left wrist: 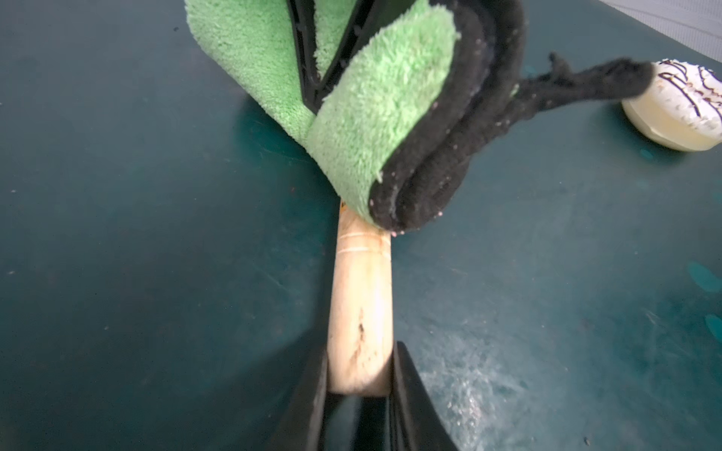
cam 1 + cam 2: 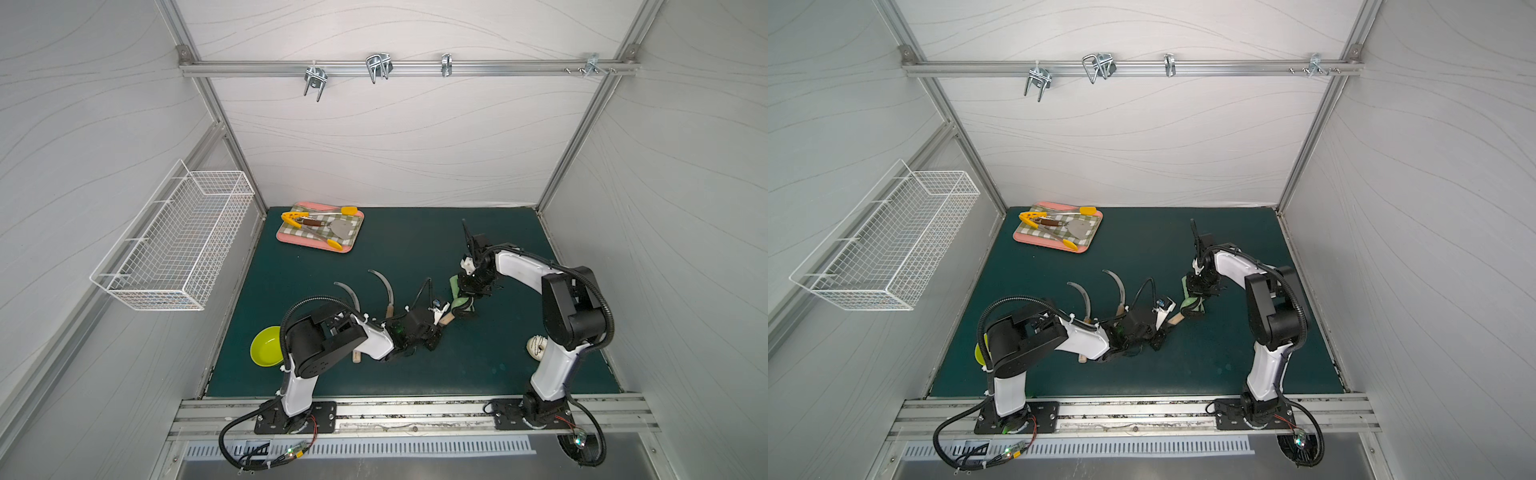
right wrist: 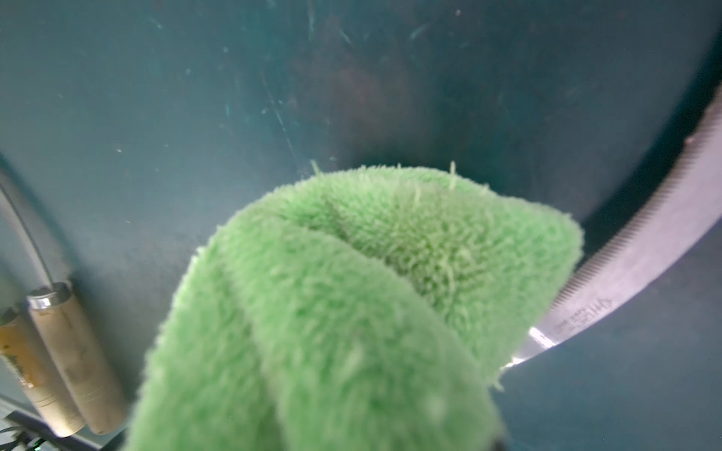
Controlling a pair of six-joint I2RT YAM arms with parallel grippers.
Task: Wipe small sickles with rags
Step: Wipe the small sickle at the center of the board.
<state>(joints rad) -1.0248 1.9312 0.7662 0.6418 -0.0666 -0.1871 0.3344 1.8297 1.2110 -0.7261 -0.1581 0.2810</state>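
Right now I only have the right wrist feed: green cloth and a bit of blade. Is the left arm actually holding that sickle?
Observer: Yes. In the left wrist view the left gripper is shut on the butt end of the sickle's wooden handle.
Operator: And where on it is the rag sitting?
Observer: The rag, pinched by the right gripper, is folded over the handle's far end, where the blade starts. The left wrist view shows none of the blade.
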